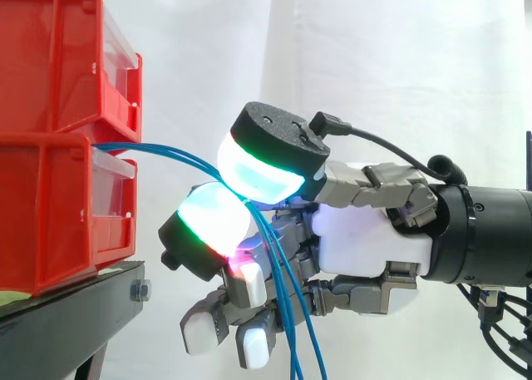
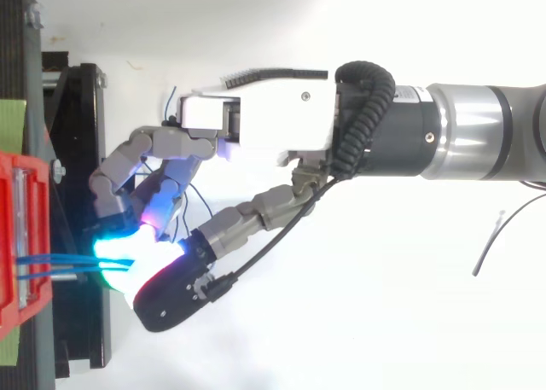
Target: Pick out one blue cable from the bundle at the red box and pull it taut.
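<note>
Thin blue cables (image 1: 154,150) arc from red box (image 1: 50,189), seemingly pinched by robot hand (image 1: 366,243).

Two red bins (image 1: 50,64), one atop the other. One black stand (image 1: 83,301). One bolt (image 1: 140,291) on the stand's edge. At least three blue cables (image 1: 166,153), exact number lost where strands overlap. One hand (image 1: 366,239). One arm (image 2: 478,134). One white curtain (image 1: 374,56).

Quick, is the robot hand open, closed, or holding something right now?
The robot hand is closed, pinching the blue cables near the red box.
</note>
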### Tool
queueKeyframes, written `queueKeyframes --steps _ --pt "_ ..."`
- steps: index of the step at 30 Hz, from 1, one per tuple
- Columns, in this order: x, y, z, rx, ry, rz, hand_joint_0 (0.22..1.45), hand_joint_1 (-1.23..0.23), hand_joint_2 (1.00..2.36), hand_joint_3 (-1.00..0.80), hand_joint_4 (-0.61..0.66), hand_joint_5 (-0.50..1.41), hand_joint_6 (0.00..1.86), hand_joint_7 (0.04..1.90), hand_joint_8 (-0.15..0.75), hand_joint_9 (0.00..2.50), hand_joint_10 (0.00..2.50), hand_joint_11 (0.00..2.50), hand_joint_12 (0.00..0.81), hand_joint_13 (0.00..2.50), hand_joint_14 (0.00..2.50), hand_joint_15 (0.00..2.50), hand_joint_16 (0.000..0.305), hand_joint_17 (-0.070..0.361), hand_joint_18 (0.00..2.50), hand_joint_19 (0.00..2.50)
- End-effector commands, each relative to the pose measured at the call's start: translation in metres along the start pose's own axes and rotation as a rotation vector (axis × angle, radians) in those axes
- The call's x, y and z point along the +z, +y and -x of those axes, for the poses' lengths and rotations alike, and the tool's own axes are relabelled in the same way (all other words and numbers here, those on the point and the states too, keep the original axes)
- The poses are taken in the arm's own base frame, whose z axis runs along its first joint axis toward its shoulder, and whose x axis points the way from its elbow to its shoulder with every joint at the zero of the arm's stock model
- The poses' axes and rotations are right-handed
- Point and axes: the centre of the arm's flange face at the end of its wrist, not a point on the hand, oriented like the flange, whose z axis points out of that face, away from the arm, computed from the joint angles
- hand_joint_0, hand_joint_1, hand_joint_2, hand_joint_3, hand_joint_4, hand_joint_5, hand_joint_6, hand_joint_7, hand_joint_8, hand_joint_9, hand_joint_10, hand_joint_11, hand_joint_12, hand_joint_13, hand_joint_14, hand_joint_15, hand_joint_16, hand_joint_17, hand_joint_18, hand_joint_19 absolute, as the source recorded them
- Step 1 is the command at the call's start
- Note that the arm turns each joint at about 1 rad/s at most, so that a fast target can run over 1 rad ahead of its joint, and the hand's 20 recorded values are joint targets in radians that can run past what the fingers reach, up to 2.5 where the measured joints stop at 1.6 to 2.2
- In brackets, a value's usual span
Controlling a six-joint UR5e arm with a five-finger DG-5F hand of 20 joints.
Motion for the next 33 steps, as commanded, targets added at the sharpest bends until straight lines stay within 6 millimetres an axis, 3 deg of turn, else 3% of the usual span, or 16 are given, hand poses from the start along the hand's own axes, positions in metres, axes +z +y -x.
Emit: queueKeyframes --steps 1,3,8,15,27,31,33 --pt "0.0003 0.0003 0.0001 0.0 -0.001 0.003 0.64 -0.78 1.02 -0.08 -0.07 -0.13 0.95 1.21 0.245 1.09 0.03 0.77 0.3 0.8 0.02 0.45 0.043 0.096 0.82 0.67" --pt "0.0001 0.0002 0.0 0.0 0.0 0.001 0.67 -0.79 1.02 -0.09 -0.12 -0.14 0.96 1.2 0.238 1.09 0.03 0.78 0.294 0.81 0.02 0.45 0.041 0.093 0.83 0.67" --pt "0.0002 0.0005 0.0001 0.0 0.0 0.0 0.79 -0.85 1.02 -0.32 -0.16 -0.15 0.98 1.23 0.215 1.09 0.03 0.79 0.276 0.82 0.02 0.45 0.038 0.086 0.81 0.65" --pt "0.001 0.002 0.0017 0.0 -0.002 0.001 0.83 -0.87 1.0 -0.49 -0.24 -0.14 0.98 1.26 0.21 1.15 0.03 0.79 0.268 0.85 0.02 0.45 0.036 0.082 0.83 0.63" --pt "0.0007 0.0025 0.002 -0.001 -0.001 -0.01 0.72 -0.88 1.0 -0.5 -0.18 -0.13 0.98 1.16 0.211 1.17 0.03 0.79 0.266 0.88 0.02 0.44 0.036 0.081 0.87 0.6" --pt "0.0001 0.0018 0.0006 -0.001 0.002 -0.014 0.65 -0.8 1.0 -0.5 -0.13 -0.12 0.99 0.92 0.212 1.18 0.03 0.8 0.271 0.87 0.02 0.46 0.037 0.083 0.86 0.63" --pt "0.0004 0.0022 0.002 -0.001 0.0 -0.013 0.63 -0.75 1.0 -0.5 -0.09 -0.12 0.97 0.97 0.216 1.17 0.03 0.79 0.279 0.87 0.02 0.46 0.038 0.085 0.86 0.65"
